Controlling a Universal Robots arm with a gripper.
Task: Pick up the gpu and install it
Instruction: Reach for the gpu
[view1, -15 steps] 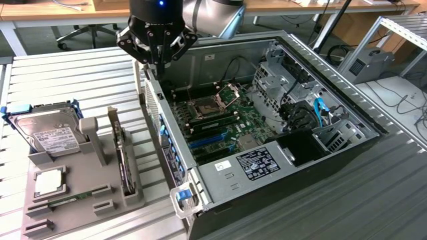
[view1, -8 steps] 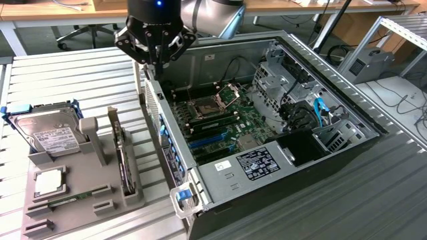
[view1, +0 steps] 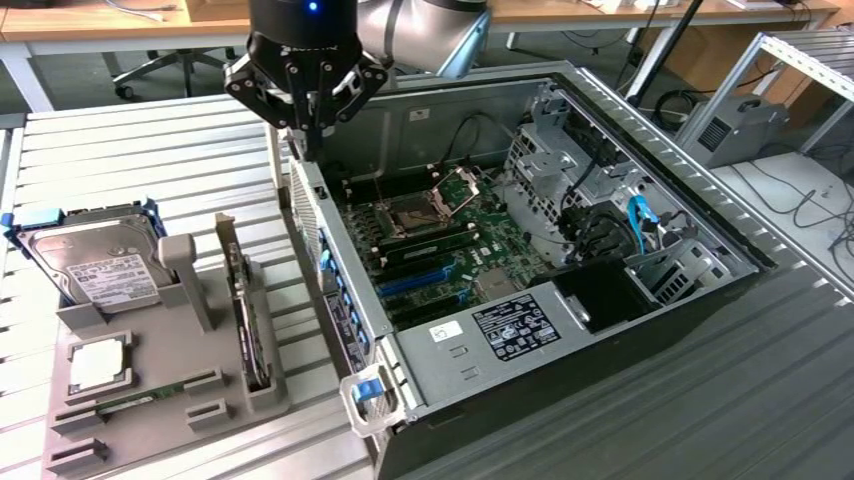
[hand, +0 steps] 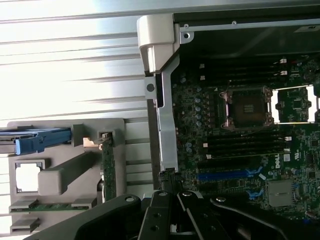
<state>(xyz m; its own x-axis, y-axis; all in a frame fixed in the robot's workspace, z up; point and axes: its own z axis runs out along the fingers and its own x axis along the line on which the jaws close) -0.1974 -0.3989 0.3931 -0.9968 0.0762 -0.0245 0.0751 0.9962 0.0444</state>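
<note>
The gpu (view1: 248, 312) is a thin black card standing on edge in a slot of the grey holder (view1: 200, 400), at the exterior view's left of the open computer case (view1: 441, 390). In the wrist view the gpu (hand: 108, 172) shows edge-on, green-sided, in the same holder (hand: 60, 176). My gripper (view1: 310, 132) hangs shut above the case's rear wall, up and away from the card, with nothing between its fingers. Its dark fingers (hand: 161, 200) point at the case wall beside the motherboard (hand: 240, 150).
A silver hard drive (view1: 100, 262) in a blue caddy, a processor (view1: 96, 362) and a green memory stick (view1: 127, 405) also sit in the holder. Inside the case lie blue slots (view1: 424, 284), an open processor socket (view1: 424, 205) and the power supply (view1: 514, 330). Cables crowd its right side.
</note>
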